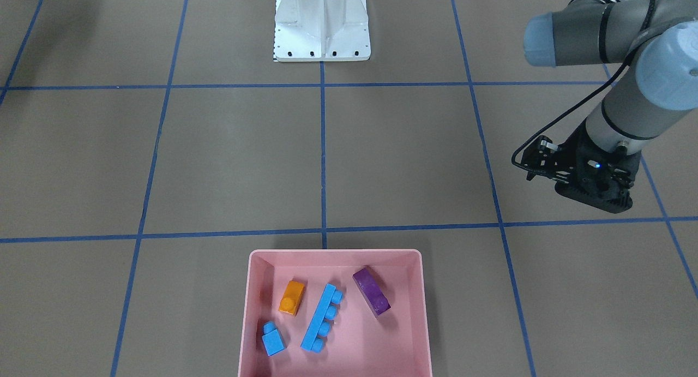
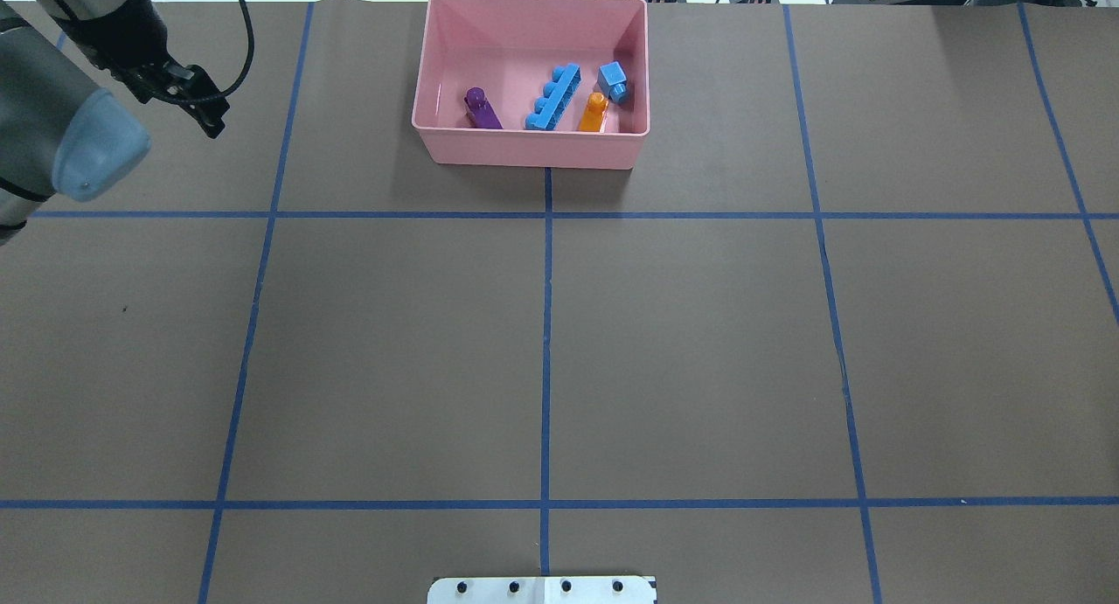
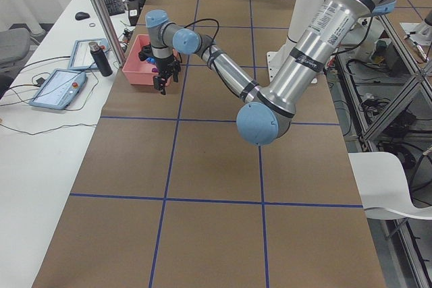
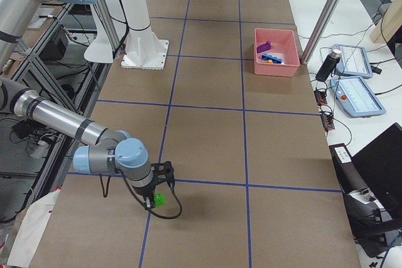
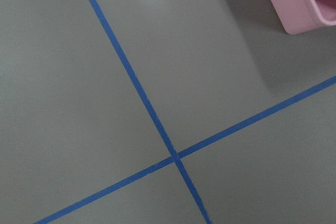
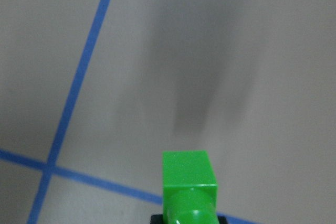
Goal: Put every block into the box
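Observation:
The pink box stands at the far middle of the table. In it lie an orange block, a long blue block, a small blue block and a purple block. My left gripper hangs beside the box, off its left side, and looks open with nothing in it. Only the box's corner shows in its wrist view. My right gripper is far off at the table's right end, low over the mat. It is shut on the green block, whose shadow falls on the mat.
The white robot base stands at the table's near middle edge. Blue tape lines divide the brown mat into squares. A side table beyond the box carries tablets and a dark bottle.

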Controlling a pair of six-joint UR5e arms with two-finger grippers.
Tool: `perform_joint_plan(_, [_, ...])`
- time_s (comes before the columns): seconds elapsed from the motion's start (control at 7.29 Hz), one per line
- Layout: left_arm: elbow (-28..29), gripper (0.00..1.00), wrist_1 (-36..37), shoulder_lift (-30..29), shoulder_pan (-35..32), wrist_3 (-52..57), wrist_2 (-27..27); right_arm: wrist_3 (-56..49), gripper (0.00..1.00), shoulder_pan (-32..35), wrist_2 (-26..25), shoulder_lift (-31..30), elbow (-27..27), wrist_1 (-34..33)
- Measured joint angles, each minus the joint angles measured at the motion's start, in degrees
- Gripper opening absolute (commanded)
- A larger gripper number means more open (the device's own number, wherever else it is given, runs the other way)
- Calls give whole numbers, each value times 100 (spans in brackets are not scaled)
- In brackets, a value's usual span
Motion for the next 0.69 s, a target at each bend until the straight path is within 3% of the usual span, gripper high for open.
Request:
perform_joint_plan(0.41, [-26, 100, 4, 366, -613, 582, -44, 386, 0, 9, 297, 2131, 424, -2386])
perform_joint_plan(0.69, [8, 100, -37, 904, -1120, 1090, -31, 1356, 0, -297, 482, 3209, 437, -2952])
